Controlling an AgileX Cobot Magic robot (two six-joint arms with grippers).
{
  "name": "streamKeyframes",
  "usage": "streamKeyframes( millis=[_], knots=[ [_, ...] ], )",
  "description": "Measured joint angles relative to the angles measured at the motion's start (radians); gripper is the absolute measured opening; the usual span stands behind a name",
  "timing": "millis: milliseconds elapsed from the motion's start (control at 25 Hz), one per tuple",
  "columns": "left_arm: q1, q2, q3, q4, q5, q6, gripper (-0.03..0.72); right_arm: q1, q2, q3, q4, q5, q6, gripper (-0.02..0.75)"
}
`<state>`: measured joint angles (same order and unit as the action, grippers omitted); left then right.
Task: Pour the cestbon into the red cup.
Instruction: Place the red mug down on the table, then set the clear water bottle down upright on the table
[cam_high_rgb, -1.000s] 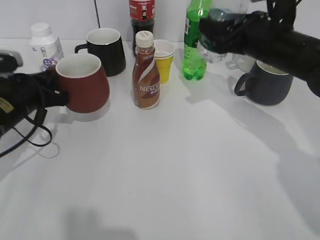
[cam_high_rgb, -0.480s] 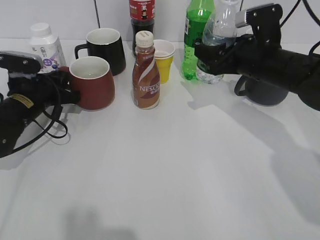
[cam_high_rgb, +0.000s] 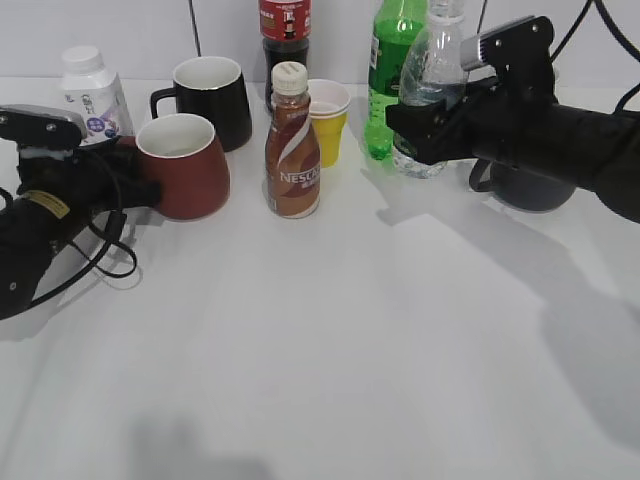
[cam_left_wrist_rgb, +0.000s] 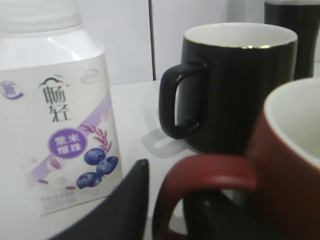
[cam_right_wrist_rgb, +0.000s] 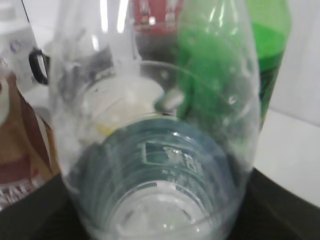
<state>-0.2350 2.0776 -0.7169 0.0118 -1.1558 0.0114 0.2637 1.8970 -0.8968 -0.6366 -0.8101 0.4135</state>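
Observation:
The red cup (cam_high_rgb: 190, 170) stands upright on the white table at the left. My left gripper (cam_high_rgb: 125, 178) is opening around its loop handle. In the left wrist view the handle (cam_left_wrist_rgb: 210, 172) sits between my two black fingers (cam_left_wrist_rgb: 170, 210), with the cup's wall (cam_left_wrist_rgb: 290, 150) at the right. My right gripper (cam_high_rgb: 430, 125) is shut on the cestbon (cam_high_rgb: 440, 55) and holds it upright just in front of the green soda bottle, far right of the cup. The bottle fills the right wrist view (cam_right_wrist_rgb: 160, 165), held by its lower body between the jaws (cam_right_wrist_rgb: 160, 222).
Behind the cup stand a white yoghurt bottle (cam_high_rgb: 90, 85) and a black mug (cam_high_rgb: 215, 100). A brown Nescafe bottle (cam_high_rgb: 292, 150), yellow cup (cam_high_rgb: 328, 125), cola bottle (cam_high_rgb: 284, 30) and green soda bottle (cam_high_rgb: 385, 90) line the middle. A dark grey mug (cam_high_rgb: 540, 185) sits behind my right arm.
The red cup was lifted at the far left and now stands on the table, further right. The cestbon came down from high up to an upright hold near the table.

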Motion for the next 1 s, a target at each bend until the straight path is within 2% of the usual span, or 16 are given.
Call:
streamKeyframes(
  millis=[80, 200, 560, 760, 1000],
  knots=[
    [0.0, 0.0, 0.014, 0.002, -0.012, 0.0, 0.245, 0.0, 0.008, 0.0, -0.001, 0.001, -0.024, 0.48],
    [0.0, -0.007, 0.051, 0.007, -0.04, 0.0, 0.267, 0.0, 0.036, 0.0, 0.0, -0.003, -0.036, 0.48],
    [0.0, -0.147, 0.208, 0.024, -0.05, -0.005, 0.273, 0.0, 0.16, 0.0, 0.048, -0.133, -0.079, 0.48],
    [0.0, -0.229, 0.253, 0.068, -0.049, -0.101, 0.273, 0.0, 0.171, 0.0, 0.038, -0.171, -0.084, 0.48],
    [-0.001, -0.334, 0.254, 0.162, 0.06, -0.149, 0.273, 0.0, 0.172, 0.0, 0.028, -0.179, -0.061, 0.645]
  ],
)
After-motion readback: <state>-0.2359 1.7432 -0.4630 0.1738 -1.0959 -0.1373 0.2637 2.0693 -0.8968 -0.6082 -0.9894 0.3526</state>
